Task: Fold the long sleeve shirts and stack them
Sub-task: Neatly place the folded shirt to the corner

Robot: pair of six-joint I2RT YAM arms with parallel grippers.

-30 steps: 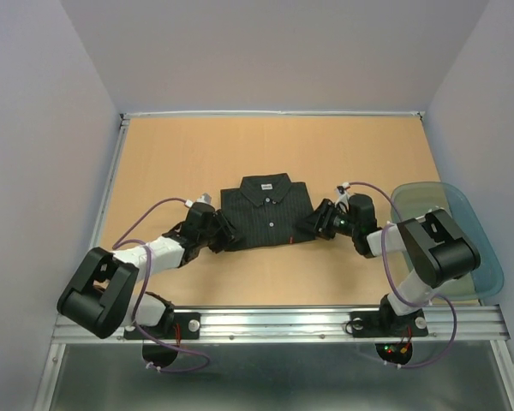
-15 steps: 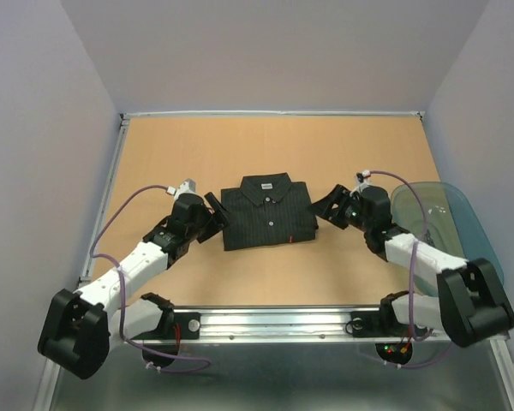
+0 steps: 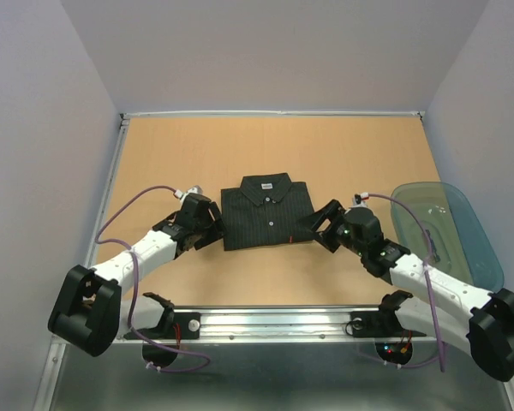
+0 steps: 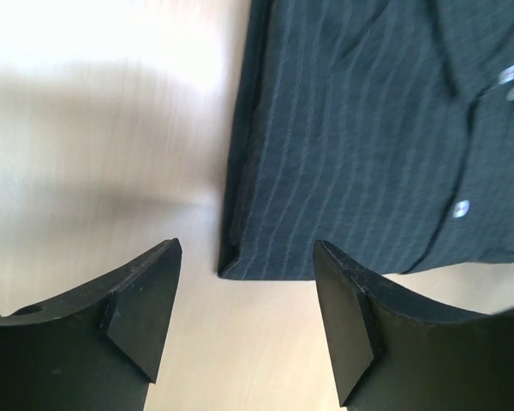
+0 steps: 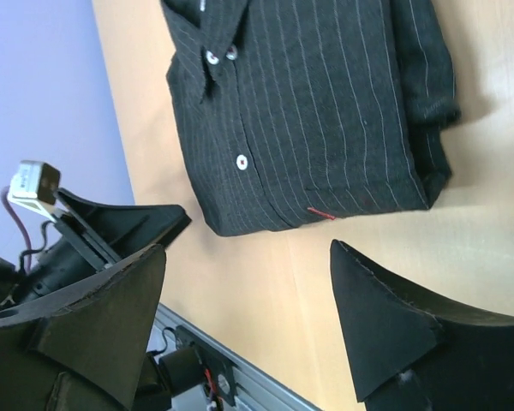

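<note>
1. Folded long sleeve shirt (image 3: 267, 211) lies mid-bench (image 3: 188, 154), collar toward the far edge
2. Left gripper (image 3: 214, 228), jaws apart and empty, just beside its near-left corner
3. Right gripper (image 3: 319, 224), also apart and empty, beside its near-right corner; neither arm clearly nearer

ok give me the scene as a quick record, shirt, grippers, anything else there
shirt: black pinstriped shirt, folded into a rectangle, collar at far side, flat on the table
left gripper: open, empty, by the shirt's near left corner
right gripper: open, empty, by the shirt's near right corner
other: translucent teal tray at the table's right edge
stack: only one shirt in view
</note>
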